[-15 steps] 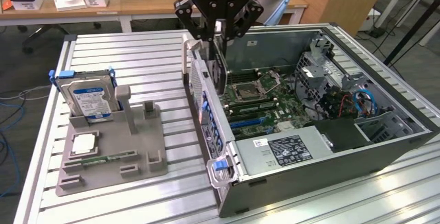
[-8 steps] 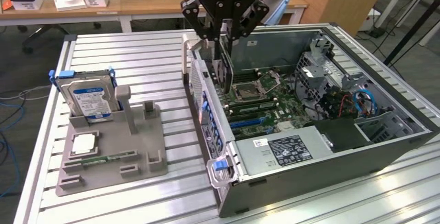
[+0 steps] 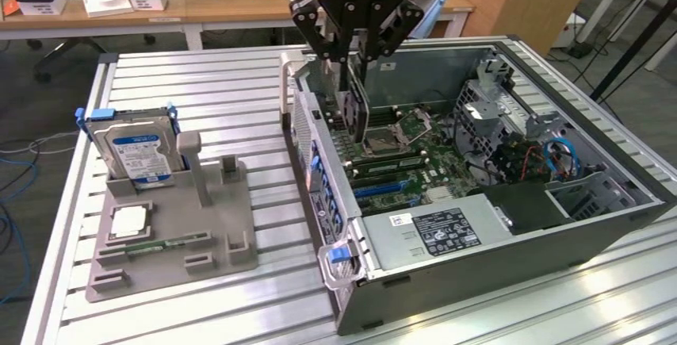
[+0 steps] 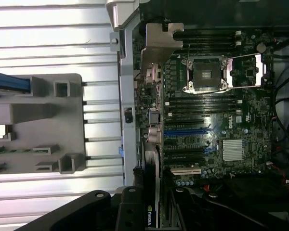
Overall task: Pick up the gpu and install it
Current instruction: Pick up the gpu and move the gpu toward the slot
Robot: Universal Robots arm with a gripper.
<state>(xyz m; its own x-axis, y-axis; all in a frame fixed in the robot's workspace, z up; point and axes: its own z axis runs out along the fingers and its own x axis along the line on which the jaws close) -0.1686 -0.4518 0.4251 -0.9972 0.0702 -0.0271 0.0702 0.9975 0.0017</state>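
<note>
My gripper [image 3: 353, 50] hangs over the open computer case [image 3: 592, 226] and is shut on the gpu [image 3: 357, 111]. The gpu is a thin dark card that hangs on edge below the fingers. Its lower edge is still well above the motherboard [image 3: 407, 174], close to the case's rear wall. In the wrist view the gpu [image 4: 151, 163] shows edge-on, running along the rear wall. Its silver bracket [image 4: 160, 42] is at the far end, and the gripper [image 4: 151, 214] clamps the near end. Blue and black slots [image 4: 185, 132] lie beside the card on the board.
A grey holder [image 3: 212, 238] stands on the slatted table at the exterior view's left. It carries a silver hard drive [image 3: 135, 148] upright, a small chip [image 3: 127, 222] and a green memory stick [image 3: 158, 243]. A drive cage and cables [image 3: 529, 147] fill the case's far side.
</note>
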